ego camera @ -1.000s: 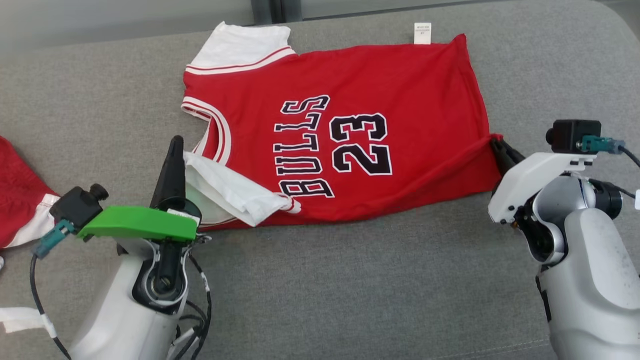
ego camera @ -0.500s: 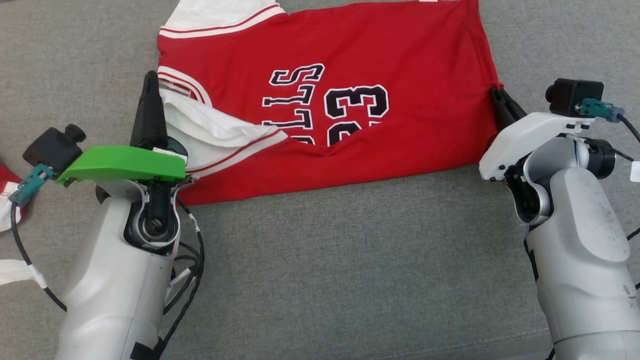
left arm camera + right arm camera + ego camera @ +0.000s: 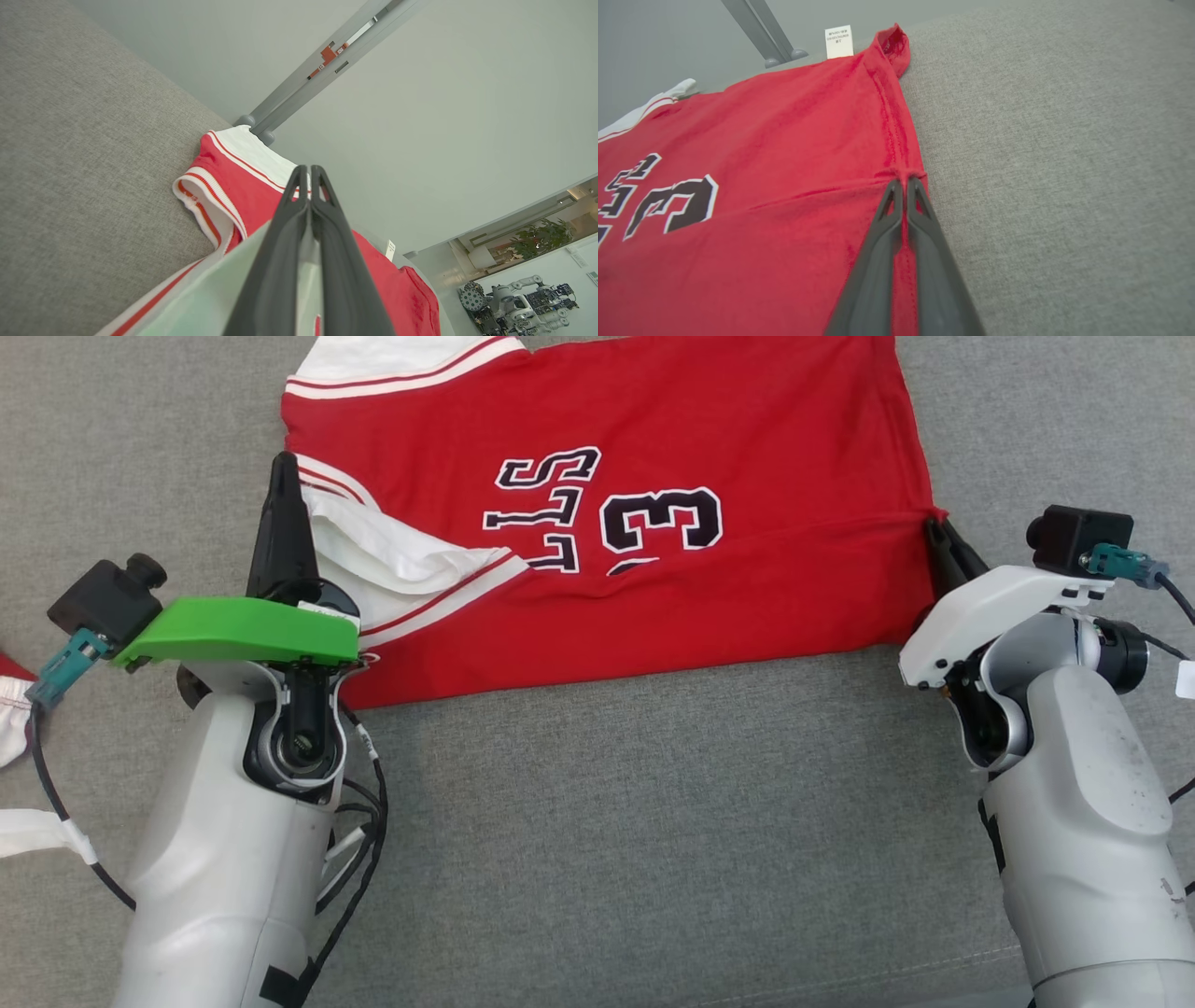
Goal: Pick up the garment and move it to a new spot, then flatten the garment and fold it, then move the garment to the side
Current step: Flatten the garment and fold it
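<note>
The garment is a red jersey (image 3: 653, 448) with white sleeves and black lettering, lying on the grey cushioned surface (image 3: 607, 849). Its near half is doubled over, hiding the lower part of the lettering. My left gripper (image 3: 278, 467) is shut on the white sleeve fabric (image 3: 392, 565) at the jersey's left end; pale cloth is pinched between the fingers (image 3: 280, 242) in the left wrist view. My right gripper (image 3: 935, 527) is shut on the red hem edge (image 3: 901, 175) at the jersey's right end, and the cloth stretches taut between the two.
Another red and white garment (image 3: 11, 709) lies at the left edge. A white label (image 3: 839, 41) sticks out of the jersey's far corner, near a grey post (image 3: 761, 32). The surface's near seam (image 3: 887, 975) runs along the bottom.
The head camera has tilted down. Both grippers have carried the jersey's near edge farther over the top layer, so more of the lettering is covered.
</note>
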Controlling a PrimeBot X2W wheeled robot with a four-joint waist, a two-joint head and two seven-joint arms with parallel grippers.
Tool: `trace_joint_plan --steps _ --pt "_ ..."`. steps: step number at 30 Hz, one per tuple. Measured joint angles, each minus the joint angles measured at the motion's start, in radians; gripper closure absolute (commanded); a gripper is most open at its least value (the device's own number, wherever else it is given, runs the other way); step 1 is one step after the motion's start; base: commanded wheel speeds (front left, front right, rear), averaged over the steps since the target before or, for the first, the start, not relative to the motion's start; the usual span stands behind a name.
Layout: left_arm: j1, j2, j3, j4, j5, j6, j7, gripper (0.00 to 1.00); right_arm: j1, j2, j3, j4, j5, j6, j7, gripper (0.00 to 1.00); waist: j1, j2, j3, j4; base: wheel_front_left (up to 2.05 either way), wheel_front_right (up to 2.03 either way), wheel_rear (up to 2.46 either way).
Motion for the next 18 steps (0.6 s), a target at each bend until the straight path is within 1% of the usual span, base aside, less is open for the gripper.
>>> trace_joint_plan --steps 1,2,6,10,13,15,18 --pt "-0.002 -0.001 -0.001 0.005 0.010 0.000 0.000 0.70 0.000 0.000 0.000 0.007 0.001 0.000 0.002 0.00 0.0000 0.0000 -0.001 0.000 0.00 0.00 0.00" --pt "-0.005 -0.001 0.003 0.010 0.018 0.000 0.000 0.00 0.000 0.001 0.002 0.011 0.002 0.000 -0.001 0.00 0.0000 0.0000 -0.002 -0.001 0.00 0.00 0.00" --pt "-0.005 -0.004 0.040 0.025 0.063 0.000 0.000 0.00 -0.006 0.001 0.015 0.020 0.022 0.000 -0.023 0.00 0.0000 0.0000 -0.011 0.001 0.00 0.00 0.00" --pt "0.004 -0.011 0.074 0.020 0.137 0.000 0.000 0.00 -0.006 0.002 0.029 0.023 0.066 0.000 -0.038 0.00 0.0000 0.0000 -0.031 0.007 0.00 0.00 0.00" --pt "0.052 -0.002 0.108 0.018 0.248 0.000 0.000 0.00 0.006 0.003 0.027 0.009 0.080 0.000 -0.041 0.00 0.0000 0.0000 -0.054 0.012 0.00 0.00 0.00" --pt "0.103 0.003 0.117 0.022 0.339 0.008 0.000 0.00 0.037 0.004 0.004 -0.009 0.072 0.000 -0.032 0.00 -0.0001 0.0000 -0.073 0.015 0.00 0.00 0.00" --pt "0.183 0.013 0.073 0.028 0.476 0.032 0.000 0.00 0.100 0.002 -0.046 -0.031 0.007 0.000 0.007 0.00 -0.0001 0.0000 -0.102 0.019 0.00 0.00 0.00"
